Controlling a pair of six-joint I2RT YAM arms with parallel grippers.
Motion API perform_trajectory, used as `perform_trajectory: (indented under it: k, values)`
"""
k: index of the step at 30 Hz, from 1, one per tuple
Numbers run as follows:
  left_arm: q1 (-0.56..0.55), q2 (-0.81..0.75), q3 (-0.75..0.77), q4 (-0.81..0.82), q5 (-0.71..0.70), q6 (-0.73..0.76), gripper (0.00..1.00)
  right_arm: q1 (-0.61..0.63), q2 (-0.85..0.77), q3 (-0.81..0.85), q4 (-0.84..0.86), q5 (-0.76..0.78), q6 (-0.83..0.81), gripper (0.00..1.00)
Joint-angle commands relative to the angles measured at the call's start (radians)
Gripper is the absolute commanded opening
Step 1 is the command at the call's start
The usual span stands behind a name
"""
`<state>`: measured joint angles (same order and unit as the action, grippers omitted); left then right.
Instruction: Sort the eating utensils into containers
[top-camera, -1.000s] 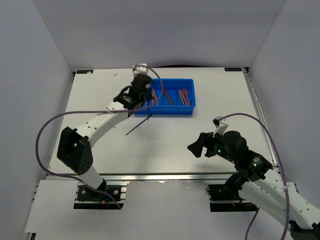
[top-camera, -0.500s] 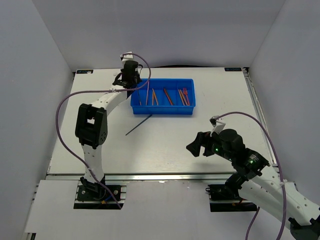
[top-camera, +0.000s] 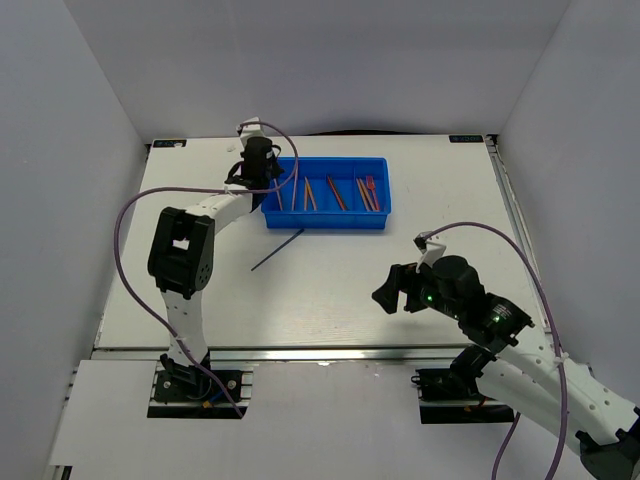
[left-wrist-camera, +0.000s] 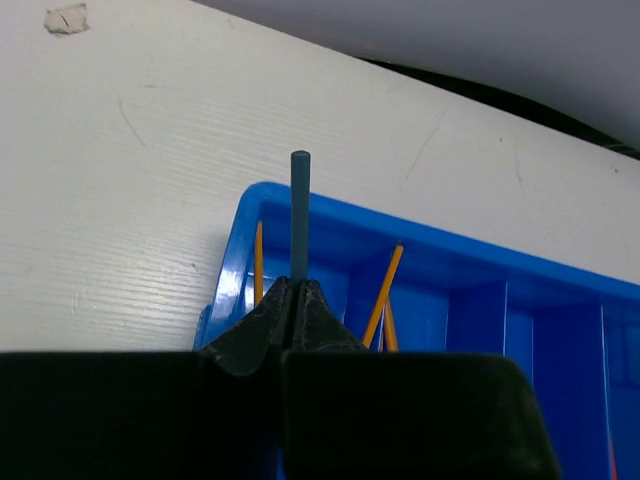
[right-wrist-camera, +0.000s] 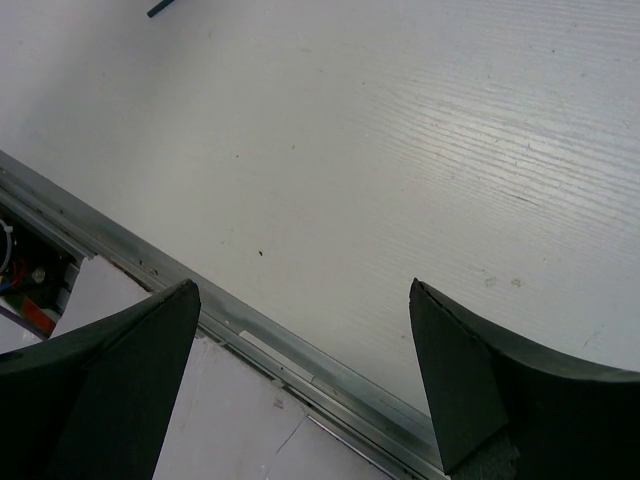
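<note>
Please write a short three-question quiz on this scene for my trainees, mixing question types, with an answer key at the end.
1. True or false: the left gripper is shut on a dark blue stick.
2. Count: how many utensils lie on the table outside the blue tray?
3. Choose one: the right gripper is
A) open, above bare table
B) shut on a spoon
C) inside the blue tray

Key: 1. True. 2. One, the loose stick in front of the tray. 3. A.
</note>
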<state>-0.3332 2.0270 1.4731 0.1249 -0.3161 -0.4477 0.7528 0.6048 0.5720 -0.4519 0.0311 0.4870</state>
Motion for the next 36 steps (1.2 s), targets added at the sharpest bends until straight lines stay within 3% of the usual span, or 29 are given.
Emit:
perform_trajectory:
  k: [1, 9, 14, 15, 20, 26, 28, 36]
  values:
    - [0.002, -0.099, -0.034, 0.051, 0.041, -0.043, 0.08, -0.003, 0.000, 0.012, 0.030, 0.001, -0.022, 0.89]
    - [0.000, -0.215, -0.115, 0.064, 0.112, -0.055, 0.56, -0.001, -0.028, 0.017, 0.021, -0.008, -0.015, 0.89]
    - [0.000, -0.377, -0.137, -0.008, 0.083, 0.010, 0.74, -0.001, -0.042, 0.029, 0.007, -0.010, -0.011, 0.89]
    - [0.000, -0.396, -0.135, -0.031, 0.081, 0.048, 0.97, -0.001, -0.045, 0.029, 0.004, -0.010, -0.010, 0.89]
    - [0.000, -0.422, -0.037, -0.384, 0.167, 0.203, 0.98, -0.001, -0.079, 0.012, 0.010, -0.013, -0.004, 0.89]
    - [0.000, -0.485, -0.131, -0.620, 0.360, 0.349, 0.87, -0.001, -0.097, -0.012, 0.013, -0.022, 0.001, 0.89]
    - [-0.012, -0.504, -0.187, -0.631, 0.452, 0.403, 0.84, -0.001, -0.100, -0.015, 0.013, -0.022, 0.001, 0.89]
    - [-0.104, -0.499, -0.341, -0.400, 0.397, 0.443, 0.71, -0.001, -0.132, -0.035, 0.021, -0.059, 0.019, 0.89]
